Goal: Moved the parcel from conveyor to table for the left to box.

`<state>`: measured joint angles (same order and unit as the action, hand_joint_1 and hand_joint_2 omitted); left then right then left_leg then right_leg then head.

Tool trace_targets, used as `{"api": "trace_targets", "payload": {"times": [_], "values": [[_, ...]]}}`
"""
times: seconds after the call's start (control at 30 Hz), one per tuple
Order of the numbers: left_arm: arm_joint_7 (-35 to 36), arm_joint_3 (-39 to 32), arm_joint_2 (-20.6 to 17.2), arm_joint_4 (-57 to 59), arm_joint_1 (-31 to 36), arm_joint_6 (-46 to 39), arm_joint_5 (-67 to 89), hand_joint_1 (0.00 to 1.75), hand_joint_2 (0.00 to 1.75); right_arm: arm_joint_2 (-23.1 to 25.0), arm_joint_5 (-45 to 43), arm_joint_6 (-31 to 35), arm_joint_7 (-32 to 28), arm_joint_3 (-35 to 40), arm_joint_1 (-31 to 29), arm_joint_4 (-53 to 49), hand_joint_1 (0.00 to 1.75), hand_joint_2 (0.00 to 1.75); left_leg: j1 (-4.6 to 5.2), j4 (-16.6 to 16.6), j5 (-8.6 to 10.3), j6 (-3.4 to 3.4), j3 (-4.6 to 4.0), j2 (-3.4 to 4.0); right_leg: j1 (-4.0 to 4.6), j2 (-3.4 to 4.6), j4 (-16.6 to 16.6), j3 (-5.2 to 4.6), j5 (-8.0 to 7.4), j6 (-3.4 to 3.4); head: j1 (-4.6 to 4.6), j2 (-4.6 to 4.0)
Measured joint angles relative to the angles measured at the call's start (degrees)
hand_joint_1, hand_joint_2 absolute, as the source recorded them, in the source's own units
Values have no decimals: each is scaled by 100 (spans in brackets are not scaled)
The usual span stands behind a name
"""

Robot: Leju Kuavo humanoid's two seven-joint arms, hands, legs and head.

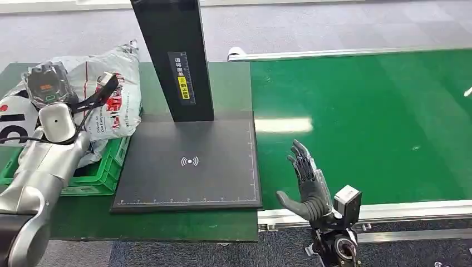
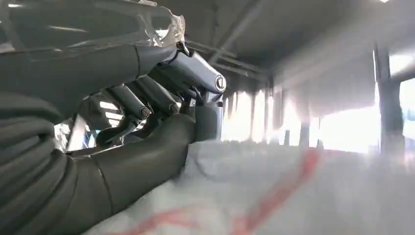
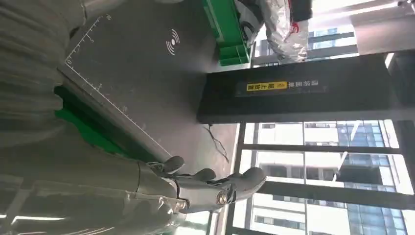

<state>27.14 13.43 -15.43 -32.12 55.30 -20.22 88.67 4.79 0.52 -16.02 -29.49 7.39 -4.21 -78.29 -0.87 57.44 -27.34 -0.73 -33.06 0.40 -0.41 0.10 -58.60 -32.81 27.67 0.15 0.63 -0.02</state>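
Observation:
A grey plastic parcel with red print lies on top of the green crate at the table's left. My left arm reaches over the crate. In the left wrist view my left hand is closed on the parcel's edge, pinching it between thumb and fingers. My right hand stands upright over the near edge of the green conveyor belt, fingers spread and empty. The right wrist view shows that hand with the crate and parcel beyond.
A black scanning plate with a tall black post lies on the green table between crate and conveyor. The conveyor's metal rail runs along its near edge. Another white bag sits at the crate's left.

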Motion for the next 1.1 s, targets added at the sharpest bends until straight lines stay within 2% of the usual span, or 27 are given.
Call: {"api": "trace_targets", "payload": {"times": [0.07,0.3,0.4,0.43,0.47,0.73,0.77,0.97,1.1], "values": [[92,260,-2,357,107,771,0,175,175,2,15,-29,0,0,-16,7,0,175,0,0,0,0,0,-3,0,-2,0,2,0,0,0,2],[175,687,15,906,244,1147,2,175,175,7,46,-48,-2,-2,-50,50,0,175,1,0,-1,0,-1,-2,-1,-1,0,2,0,0,2,0],[256,768,24,1048,320,1807,4,175,175,9,109,-68,-11,-2,-88,94,0,175,1,-1,-1,0,0,1,-1,0,0,5,0,0,0,0],[317,785,26,1085,331,1987,4,9,175,18,120,-81,-15,-2,-110,118,0,175,1,-2,-1,0,2,3,0,1,-1,6,0,-1,0,0],[357,792,24,1111,340,2095,2,0,175,22,127,-90,-22,0,-133,140,0,175,0,-2,0,0,4,3,0,2,-1,8,-1,-1,0,0],[522,777,18,1242,349,2261,0,0,175,116,155,-144,28,4,-219,225,0,175,0,-3,0,-1,15,4,0,2,-9,16,0,-2,0,0],[560,759,20,1249,342,2295,0,0,0,133,158,-147,55,4,-228,225,0,175,0,-3,0,-1,17,3,0,2,-9,17,0,-2,2,0],[614,503,18,1277,356,2963,-39,0,0,197,173,-225,72,4,-316,295,0,175,0,-7,-6,-8,50,6,-1,5,-9,50,2,-4,0,0],[614,333,17,1280,351,3032,-59,0,0,212,173,-249,72,4,-344,345,0,175,0,-10,-6,-10,67,3,-1,4,-9,63,3,-5,0,0]]}}
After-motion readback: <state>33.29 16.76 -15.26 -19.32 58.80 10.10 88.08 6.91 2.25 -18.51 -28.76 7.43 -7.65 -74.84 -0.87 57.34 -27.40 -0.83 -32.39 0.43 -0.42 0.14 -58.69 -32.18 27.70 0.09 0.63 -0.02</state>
